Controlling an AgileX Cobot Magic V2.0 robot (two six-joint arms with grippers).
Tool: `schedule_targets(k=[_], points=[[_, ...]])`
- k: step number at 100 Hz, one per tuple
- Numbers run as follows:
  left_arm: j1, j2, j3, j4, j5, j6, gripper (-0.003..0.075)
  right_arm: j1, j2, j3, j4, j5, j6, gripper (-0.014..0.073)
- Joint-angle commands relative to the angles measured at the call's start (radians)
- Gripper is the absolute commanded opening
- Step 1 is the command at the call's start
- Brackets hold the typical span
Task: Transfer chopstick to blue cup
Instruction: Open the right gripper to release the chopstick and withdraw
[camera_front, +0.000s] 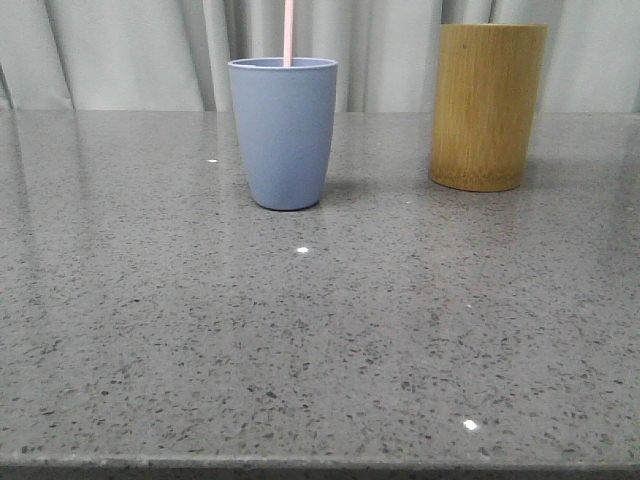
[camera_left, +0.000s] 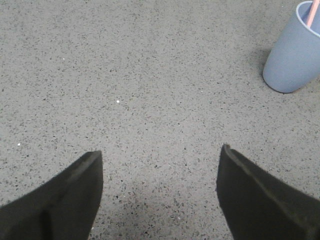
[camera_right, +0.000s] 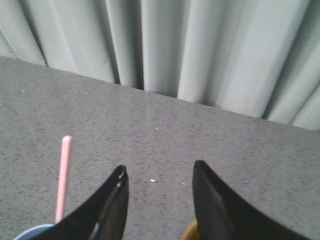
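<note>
The blue cup (camera_front: 283, 132) stands upright on the grey table, left of centre at the back. A pale pink chopstick (camera_front: 289, 32) stands in it and rises out of the top of the front view. The left wrist view shows the cup (camera_left: 291, 55) with the chopstick (camera_left: 312, 14) in it, far off to one side of my open, empty left gripper (camera_left: 161, 154). My right gripper (camera_right: 158, 170) is open and empty, held high above the table; the chopstick (camera_right: 64, 177) rises beside one finger, clear of it, and the cup's rim (camera_right: 30, 234) just shows. Neither gripper shows in the front view.
A taller yellow-brown bamboo holder (camera_front: 487, 105) stands at the back right; a bit of its rim (camera_right: 190, 232) shows under my right gripper. Pale curtains (camera_front: 130, 50) hang behind the table's far edge. The table's front edge (camera_front: 320, 465) runs along the bottom of the front view.
</note>
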Motion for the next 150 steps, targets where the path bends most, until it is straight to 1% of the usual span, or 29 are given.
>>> schedule_targets(k=[1,18,45,58,70,83,97,121,131,139,146,150], points=[[0.002,0.001,-0.024,-0.017,-0.061,-0.003,0.0474,-0.023,-0.097,0.002,-0.061,-0.037,-0.002,0.033],[0.002,0.001,-0.024,-0.017,-0.061,-0.003,0.0474,-0.076,-0.243,0.165,-0.091,-0.037,-0.002,0.033],[0.002,0.001,-0.024,-0.017,-0.061,-0.003,0.0474,-0.187,-0.532,0.504,-0.109,-0.037,-0.002,0.033],[0.002,0.001,-0.024,-0.017,-0.061,-0.003,0.0474,-0.203,-0.689,0.653,-0.109,-0.038,-0.001,0.033],[0.002,0.001,-0.024,-0.017,-0.061,-0.003,0.0474,-0.204,-0.822,0.754,-0.106,-0.021,0.015,0.033],[0.002,0.001,-0.024,-0.017,-0.061,-0.003,0.0474,-0.204,-0.936,0.821,-0.106,0.022,0.056,0.033],[0.002,0.001,-0.024,-0.017,-0.061,-0.003,0.0474,-0.204,-1.022,0.854,-0.104,0.096,0.06,0.033],[0.002,0.001,-0.024,-0.017,-0.061,-0.003,0.047,-0.204,-1.047,0.855,-0.105,0.106,0.06,0.033],[0.002,0.001,-0.024,-0.017,-0.061,-0.003,0.043,-0.204,-1.047,0.855,-0.105,0.106,0.059,0.0328],[0.002,0.001,-0.024,-0.017,-0.061,-0.003,0.0353,-0.204,-1.047,0.855,-0.105,0.106,0.059,0.0308],[0.002,0.001,-0.024,-0.017,-0.061,-0.003,0.0271,-0.204,-1.047,0.855,-0.105,0.106,0.059,0.0244],[0.002,0.001,-0.024,-0.017,-0.061,-0.003,0.0217,-0.204,-1.047,0.855,-0.105,0.106,0.059,0.019]])
